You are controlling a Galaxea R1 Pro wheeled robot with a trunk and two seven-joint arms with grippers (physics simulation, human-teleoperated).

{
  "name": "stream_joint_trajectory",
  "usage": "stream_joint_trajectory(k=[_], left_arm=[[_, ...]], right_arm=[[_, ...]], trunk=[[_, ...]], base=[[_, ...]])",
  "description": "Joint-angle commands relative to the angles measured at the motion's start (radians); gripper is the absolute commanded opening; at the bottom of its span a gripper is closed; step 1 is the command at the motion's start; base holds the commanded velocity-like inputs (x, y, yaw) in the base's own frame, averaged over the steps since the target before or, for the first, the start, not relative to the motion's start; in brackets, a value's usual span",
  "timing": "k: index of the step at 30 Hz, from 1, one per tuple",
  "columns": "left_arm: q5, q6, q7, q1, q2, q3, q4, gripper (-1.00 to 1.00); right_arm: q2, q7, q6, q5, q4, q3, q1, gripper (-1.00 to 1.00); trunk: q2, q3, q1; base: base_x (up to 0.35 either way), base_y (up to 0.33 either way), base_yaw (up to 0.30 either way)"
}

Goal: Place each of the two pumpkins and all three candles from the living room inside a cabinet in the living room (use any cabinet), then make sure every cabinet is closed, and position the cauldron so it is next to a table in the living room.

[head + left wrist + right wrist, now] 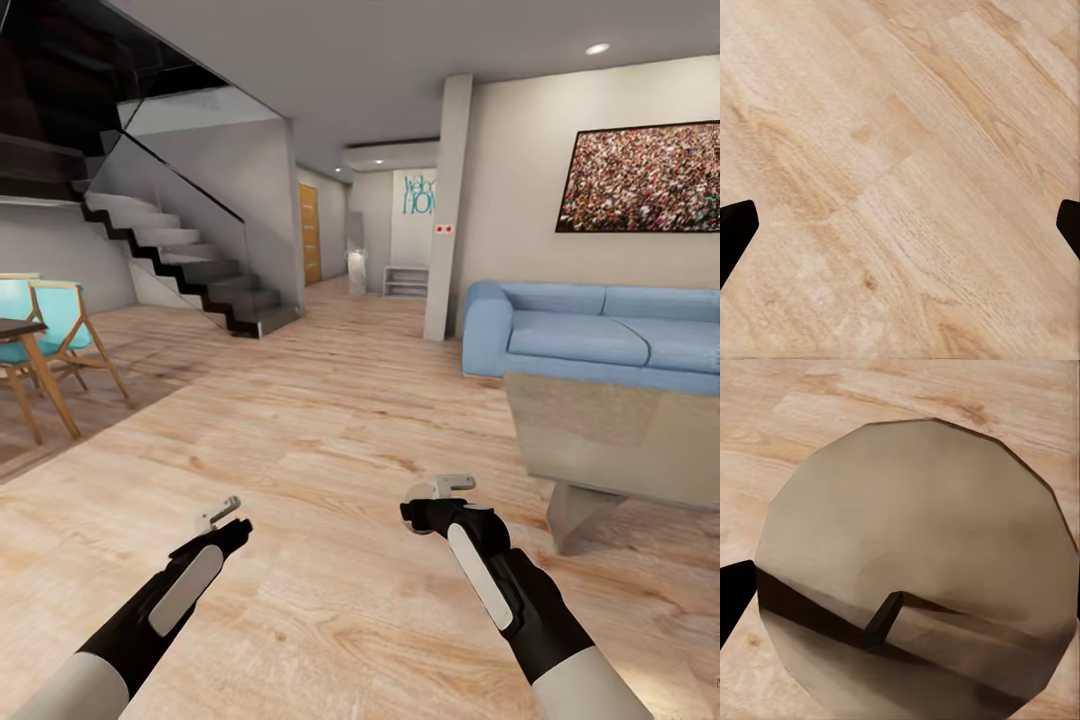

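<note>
In the right wrist view, a beige-grey candle [915, 525] with a dark wick is seen end-on. It sits between the dark fingertips [735, 600] of my right gripper [900, 604], which is shut on it above the wooden floor. In the head view, the right gripper [440, 492] hovers over the floor just left of the low glossy grey-beige table [610, 430]. My left gripper [222, 515] hangs lower left. It is open, with bare floorboards between its fingers [735, 232]. Pumpkins, cabinet and cauldron are out of view.
A blue sofa [600, 335] stands behind the table under a wall picture. A white pillar [447, 210] rises left of the sofa. A staircase [190, 260] climbs at the left. A dark dining table with teal chairs [45, 330] is at the far left. Wooden floor [330, 420] stretches ahead toward a hallway.
</note>
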Motion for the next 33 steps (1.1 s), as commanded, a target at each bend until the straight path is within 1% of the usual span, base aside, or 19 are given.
stream_joint_trajectory(k=[1, 3, 4, 5, 7, 8, 11, 13, 14, 15, 17, 18, 19, 21, 22, 25, 30, 31, 33], left_arm=[[0.001, 0.001, 0.009, -0.001, -0.001, -0.008, 0.021, 1.0], [-0.002, 0.001, 0.009, -0.001, -0.003, -0.025, 0.035, 1.0], [-0.002, 0.001, 0.009, -0.001, -0.003, -0.042, 0.04, 1.0], [-0.002, -0.001, 0.009, -0.001, -0.003, -0.15, 0.101, 1.0], [-0.002, -0.003, 0.005, -0.001, -0.004, -0.188, 0.139, 1.0], [0.001, -0.006, -0.018, -0.001, -0.003, -0.225, 0.165, 1.0], [0.002, -0.031, -0.064, -0.001, -0.004, -0.246, 0.215, 1.0], [0.0, -0.107, -0.141, -0.001, -0.004, -0.254, 0.281, 1.0], [0.0, -0.136, -0.169, -0.001, -0.004, -0.255, 0.305, 1.0], [-0.002, -0.194, -0.218, -0.001, -0.004, -0.267, 0.379, 1.0], [-0.002, -0.207, -0.229, 0.002, -0.004, -0.279, 0.402, 1.0], [0.0, -0.214, -0.233, 0.011, -0.018, -0.286, 0.413, 1.0], [-0.001, -0.214, -0.232, 0.014, -0.024, -0.286, 0.422, 1.0], [-0.002, -0.213, -0.231, 0.018, -0.056, -0.302, 0.45, 1.0], [-0.003, -0.213, -0.231, 0.019, -0.066, -0.313, 0.462, 1.0], [-0.004, -0.213, -0.231, 0.019, -0.082, -0.33, 0.48, 1.0], [-0.003, -0.214, -0.23, 0.019, -0.095, -0.342, 0.508, 1.0], [-0.003, -0.214, -0.23, 0.019, -0.108, -0.343, 0.525, 1.0], [-0.006, -0.215, -0.23, 0.019, -0.149, -0.344, 0.571, 1.0]], right_arm=[[-0.001, -0.011, 0.002, -0.011, -0.001, 0.0, -0.001, -1.0], [-0.002, -0.012, 0.0, -0.011, -0.001, 0.0, -0.001, -1.0], [-0.003, -0.012, -0.006, -0.011, -0.001, -0.001, 0.0, -1.0], [-0.064, -0.012, -0.125, -0.019, 0.008, -0.002, 0.054, -1.0], [-0.086, -0.012, -0.153, -0.021, 0.013, -0.002, 0.075, -1.0], [-0.097, -0.012, -0.172, -0.022, 0.037, -0.001, 0.104, -1.0], [-0.1, -0.012, -0.18, -0.024, 0.053, -0.001, 0.123, -1.0], [-0.101, -0.011, -0.182, -0.025, 0.057, -0.001, 0.151, -1.0], [-0.101, -0.01, -0.182, -0.025, 0.058, -0.001, 0.159, -1.0], [-0.102, -0.011, -0.182, -0.024, 0.059, -0.001, 0.188, -1.0], [-0.104, -0.014, -0.181, -0.02, 0.059, -0.002, 0.205, -1.0], [-0.103, -0.011, -0.198, -0.02, 0.082, -0.003, 0.263, -1.0], [-0.103, -0.011, -0.23, -0.02, 0.095, -0.003, 0.272, -1.0], [-0.103, -0.012, -0.33, -0.02, 0.133, -0.002, 0.302, -1.0], [-0.103, -0.013, -0.353, -0.02, 0.141, -0.002, 0.308, -1.0], [-0.105, -0.013, -0.382, -0.02, 0.152, -0.003, 0.317, -1.0], [-0.121, -0.012, -0.402, -0.02, 0.163, -0.004, 0.322, -1.0], [-0.123, -0.012, -0.416, -0.02, 0.172, -0.004, 0.322, -1.0], [-0.125, -0.012, -0.462, -0.02, 0.197, -0.003, 0.322, -1.0]], trunk=[[0.007, 0.003, -0.004], [0.021, 0.011, -0.012], [0.028, 0.015, -0.016], [0.035, 0.019, -0.019], [0.049, 0.026, -0.027], [0.056, 0.029, -0.031], [0.077, 0.039, -0.042], [0.091, 0.045, -0.05], [0.098, 0.048, -0.054], [0.105, 0.051, -0.058], [0.119, 0.058, -0.065], [0.126, 0.061, -0.069], [0.133, 0.064, -0.073], [0.14, 0.067, -0.077], [0.147, 0.07, -0.081], [0.168, 0.08, -0.092], [0.203, 0.095, -0.111], [0.21, 0.098, -0.115], [0.224, 0.104, -0.123]], base=[[-0.003, 0.0, -0.203], [-0.001, 0.0, -0.219], [-0.001, 0.0, -0.227], [0.0, 0.0, -0.233], [0.0, 0.0, -0.167], [0.0, 0.0, -0.044], [0.0, 0.0, -0.019], [0.0, 0.0, -0.006], [0.0, 0.0, -0.002], [0.0, 0.0, 0.0], [0.0, 0.0, 0.0], [0.0, 0.0, 0.0], [0.0, 0.0, -0.028], [0.0, 0.0, -0.185], [0.0, 0.0, -0.229], [0.0, 0.0, -0.244], [0.0, 0.0, -0.259], [0.0, 0.0, -0.262], [0.0, 0.0, -0.259]])
